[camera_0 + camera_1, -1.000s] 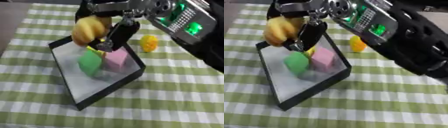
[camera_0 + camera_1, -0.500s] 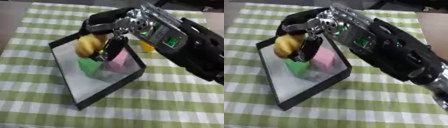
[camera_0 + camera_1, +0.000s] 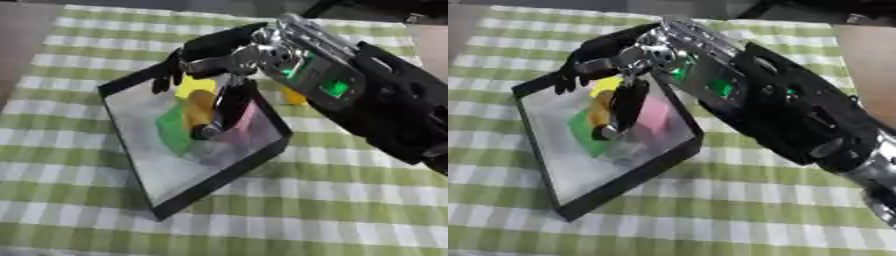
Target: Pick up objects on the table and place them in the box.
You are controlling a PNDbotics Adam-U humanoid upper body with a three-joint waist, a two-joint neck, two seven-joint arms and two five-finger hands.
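A black box (image 3: 223, 182) with a pale floor lies askew on the green checked cloth. Inside it are a green block (image 3: 173, 131), a pink block (image 3: 251, 125) and a small yellow block (image 3: 194, 86). A long yellow-orange object (image 3: 199, 111) stands tilted against the green block. My right hand (image 3: 229, 56) hovers over the box's far side. Its fingers (image 3: 167, 75) spread out over the far-left rim, away from the yellow-orange object, and its thumb (image 3: 234, 102) hangs down beside that object. My left hand shows in no view.
A small orange object (image 3: 293, 95) lies on the cloth just behind the box, partly hidden by my right forearm (image 3: 367, 105). Bare checked cloth (image 3: 332, 210) stretches in front of and to the right of the box.
The yellow-orange object has gone down from my right hand into the box beside the green block. The hand's fingers have spread apart. The view has not shifted.
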